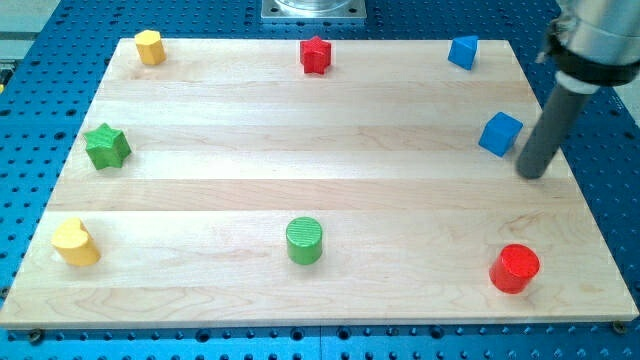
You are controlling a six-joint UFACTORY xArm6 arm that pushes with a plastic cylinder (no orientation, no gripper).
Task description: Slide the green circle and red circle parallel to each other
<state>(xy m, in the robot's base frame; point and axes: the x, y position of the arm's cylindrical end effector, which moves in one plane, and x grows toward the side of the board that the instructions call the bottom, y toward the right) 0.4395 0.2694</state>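
The green circle [304, 240] stands near the view's bottom middle of the wooden board [300, 130]. The red circle [514, 268] stands at the view's bottom right. My tip [533, 174] rests on the board near the right edge, just right of and slightly below a blue cube [500, 133]. The tip is well above the red circle and far to the right of the green circle. It touches neither circle.
A yellow hexagon-like block [149, 46] is at the top left, a red star [315, 54] at top middle, a blue block [462, 51] at top right. A green star [106, 146] is at the left, a yellow heart [75, 242] at bottom left.
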